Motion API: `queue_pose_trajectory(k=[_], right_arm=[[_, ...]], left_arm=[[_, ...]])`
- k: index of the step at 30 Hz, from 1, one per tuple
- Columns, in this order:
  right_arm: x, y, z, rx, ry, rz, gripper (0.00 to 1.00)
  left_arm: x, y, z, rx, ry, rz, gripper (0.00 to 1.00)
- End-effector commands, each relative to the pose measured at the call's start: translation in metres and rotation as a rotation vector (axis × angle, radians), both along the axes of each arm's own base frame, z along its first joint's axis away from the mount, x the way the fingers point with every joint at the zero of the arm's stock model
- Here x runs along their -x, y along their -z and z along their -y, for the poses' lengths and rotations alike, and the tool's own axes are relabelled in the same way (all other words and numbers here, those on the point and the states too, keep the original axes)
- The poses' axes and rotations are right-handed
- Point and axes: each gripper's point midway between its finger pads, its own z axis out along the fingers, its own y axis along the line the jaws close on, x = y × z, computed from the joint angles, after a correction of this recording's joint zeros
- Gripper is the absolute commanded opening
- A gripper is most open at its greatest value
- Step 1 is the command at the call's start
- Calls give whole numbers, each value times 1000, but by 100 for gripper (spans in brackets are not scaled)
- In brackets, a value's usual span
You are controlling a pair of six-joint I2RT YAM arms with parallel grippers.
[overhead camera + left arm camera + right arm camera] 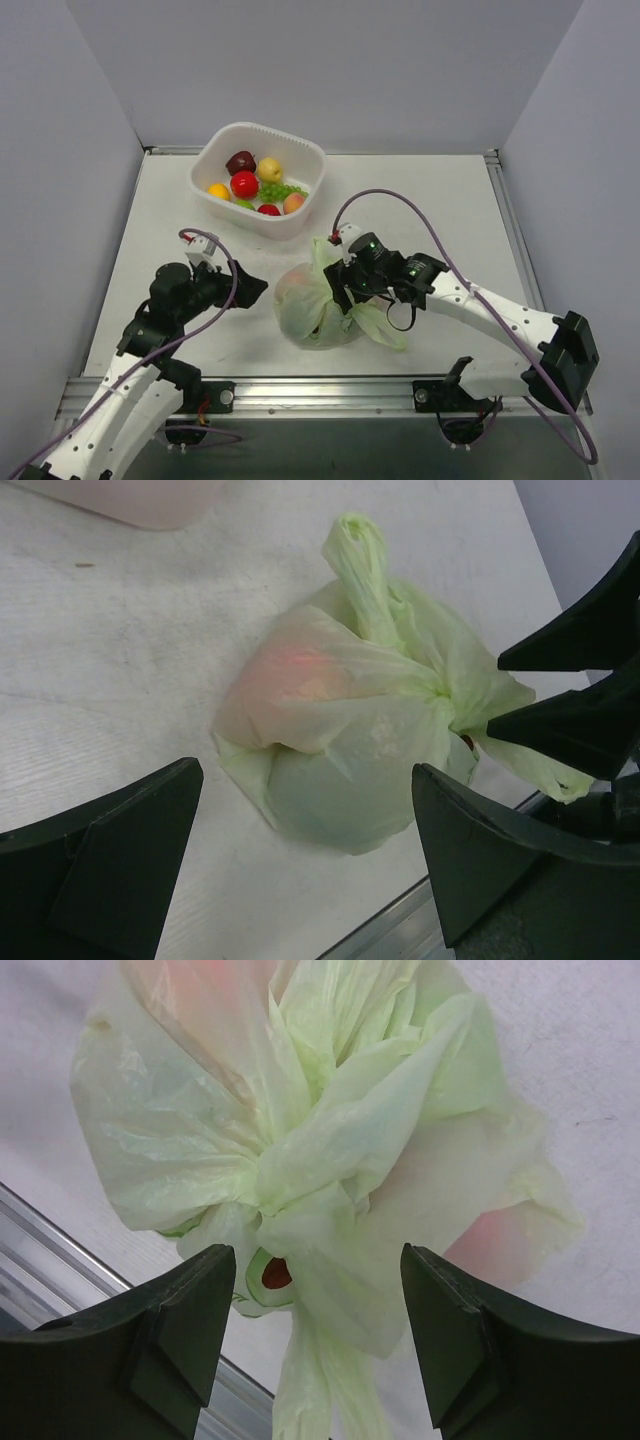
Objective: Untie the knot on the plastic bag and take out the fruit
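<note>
Watching the right gripper (318, 1255) spread wide on either side of the knot (300, 1175), not pinching it, with the plastic bag (315, 305) sitting low in the centre of the overhead frame and the left gripper (255, 290) open to its left, touching nothing. Risks clamping the whole bunch rather than one loose tail (320, 1390), which would only pull the knot tighter. Could also drag the unpinned bag, with the fruit (300, 670) glowing reddish inside, toward the lower edge of the table (450, 200).
</note>
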Motion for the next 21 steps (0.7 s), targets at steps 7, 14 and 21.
queue_pose_trajectory(k=[7, 14, 21], right_arm=[[-24, -19, 19, -160, 258, 49, 64], [-15, -5, 5, -279, 253, -23, 60], [-11, 9, 3, -309, 263, -50, 40]], left_arm=[[-7, -10, 75, -27, 92, -7, 97], [-10, 9, 115, -143, 115, -45, 97], [-5, 34, 136, -199, 94, -86, 93]])
